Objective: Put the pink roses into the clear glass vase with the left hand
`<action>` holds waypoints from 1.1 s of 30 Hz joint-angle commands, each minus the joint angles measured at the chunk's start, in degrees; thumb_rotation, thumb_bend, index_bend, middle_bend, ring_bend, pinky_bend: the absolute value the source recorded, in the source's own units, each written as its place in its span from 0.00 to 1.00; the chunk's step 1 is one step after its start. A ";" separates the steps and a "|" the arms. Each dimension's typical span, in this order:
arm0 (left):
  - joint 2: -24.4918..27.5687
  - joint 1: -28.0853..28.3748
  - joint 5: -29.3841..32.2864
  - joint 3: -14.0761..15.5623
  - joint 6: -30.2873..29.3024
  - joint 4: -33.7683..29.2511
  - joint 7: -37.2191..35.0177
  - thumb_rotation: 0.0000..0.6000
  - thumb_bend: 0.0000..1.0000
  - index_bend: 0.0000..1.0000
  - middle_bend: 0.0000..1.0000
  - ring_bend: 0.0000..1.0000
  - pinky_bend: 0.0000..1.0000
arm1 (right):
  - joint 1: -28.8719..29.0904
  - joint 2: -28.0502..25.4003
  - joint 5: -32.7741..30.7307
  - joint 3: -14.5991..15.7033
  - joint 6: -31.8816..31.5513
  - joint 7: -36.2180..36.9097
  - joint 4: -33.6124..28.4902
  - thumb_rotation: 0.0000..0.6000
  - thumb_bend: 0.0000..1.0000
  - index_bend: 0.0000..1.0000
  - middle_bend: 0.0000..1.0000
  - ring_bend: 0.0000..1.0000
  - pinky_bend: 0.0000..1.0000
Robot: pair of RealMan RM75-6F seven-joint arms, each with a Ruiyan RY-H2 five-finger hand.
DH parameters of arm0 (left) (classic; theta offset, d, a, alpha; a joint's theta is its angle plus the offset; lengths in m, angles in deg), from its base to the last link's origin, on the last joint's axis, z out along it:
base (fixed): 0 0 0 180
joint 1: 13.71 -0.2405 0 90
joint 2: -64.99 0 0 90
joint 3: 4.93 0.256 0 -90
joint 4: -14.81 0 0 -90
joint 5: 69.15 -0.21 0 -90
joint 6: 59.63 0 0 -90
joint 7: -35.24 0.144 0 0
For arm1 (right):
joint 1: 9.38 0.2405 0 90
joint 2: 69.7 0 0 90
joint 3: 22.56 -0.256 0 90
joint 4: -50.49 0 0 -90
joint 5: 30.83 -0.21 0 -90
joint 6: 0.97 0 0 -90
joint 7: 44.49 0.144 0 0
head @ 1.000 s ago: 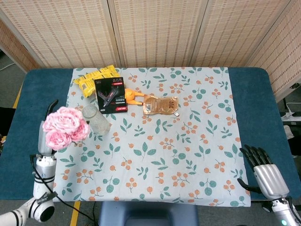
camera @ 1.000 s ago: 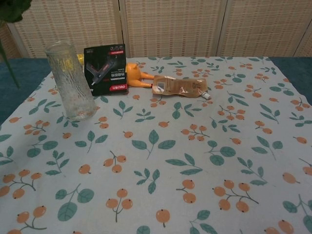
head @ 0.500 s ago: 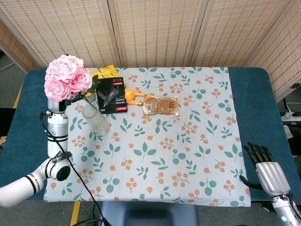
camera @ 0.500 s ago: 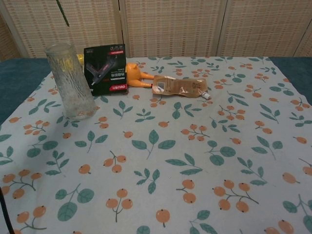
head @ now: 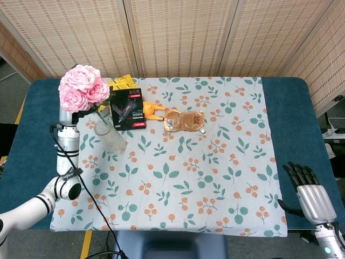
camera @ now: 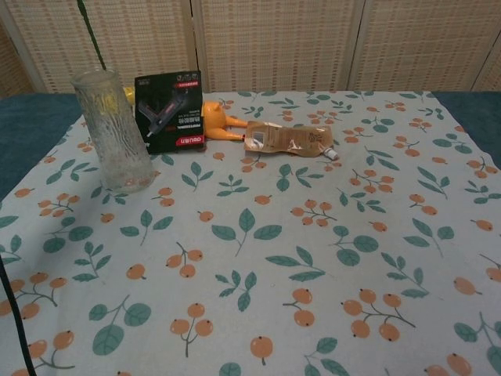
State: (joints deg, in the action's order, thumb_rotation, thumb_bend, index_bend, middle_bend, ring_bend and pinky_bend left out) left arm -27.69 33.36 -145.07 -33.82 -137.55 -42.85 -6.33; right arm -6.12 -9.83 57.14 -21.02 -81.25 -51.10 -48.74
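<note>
The pink roses [head: 83,89] are held up over the table's left edge, just left of the clear glass vase [head: 109,136]. My left hand [head: 66,115] grips them from below and is mostly hidden by the blooms. A dark stem [head: 98,115] slants down from the bunch toward the vase's mouth. In the chest view only the thin stem [camera: 90,35] shows, ending right above the rim of the vase [camera: 113,129]. The vase stands upright on the floral cloth. My right hand [head: 311,194] rests open at the front right corner, holding nothing.
Behind the vase lie a black package [head: 126,108], a yellow packet [head: 119,83], an orange toy [head: 153,111] and a brown pouch [head: 184,119]. A black cable [head: 89,189] hangs from the left arm across the cloth's front left.
My left hand has lifted the roses a little and moved them toward the back. The right hand has shifted a little.
</note>
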 commanded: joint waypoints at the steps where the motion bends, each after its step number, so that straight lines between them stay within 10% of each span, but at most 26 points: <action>1: -1.72 0.15 -0.03 1.21 0.27 3.10 -1.25 1.00 0.51 0.80 0.78 0.38 0.08 | 0.01 -0.06 0.14 0.11 0.09 0.14 -0.01 0.79 0.19 0.00 0.00 0.00 0.00; 11: -5.83 -0.18 -0.60 4.37 0.42 10.09 -3.27 1.00 0.49 0.73 0.72 0.36 0.07 | -0.16 -0.20 0.32 0.04 -0.37 0.48 0.00 0.80 0.19 0.00 0.00 0.00 0.00; 15: -8.15 -0.78 -1.55 7.22 1.61 13.94 -3.59 1.00 0.44 0.16 0.32 0.16 0.07 | -0.31 -0.30 0.67 0.13 -0.70 0.67 -0.07 0.79 0.19 0.00 0.00 0.00 0.00; 18: -8.18 -1.17 -2.74 9.21 3.73 14.36 -8.76 1.00 0.43 0.00 0.10 0.03 0.04 | -0.39 -0.40 1.15 0.16 -1.09 1.25 0.04 0.79 0.19 0.00 0.00 0.00 0.00; 33: -6.19 -5.73 -7.81 17.01 3.89 12.27 -14.75 1.00 0.32 0.00 0.00 0.00 0.00 | -0.75 -0.48 2.57 0.22 -2.40 2.89 0.77 0.79 0.19 0.00 0.00 0.00 0.00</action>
State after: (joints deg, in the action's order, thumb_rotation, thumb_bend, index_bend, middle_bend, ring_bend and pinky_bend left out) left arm -34.27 28.04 -152.48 -17.24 -133.72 -30.13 -21.37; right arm -6.87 -10.31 59.71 -20.81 -83.66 -48.20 -47.97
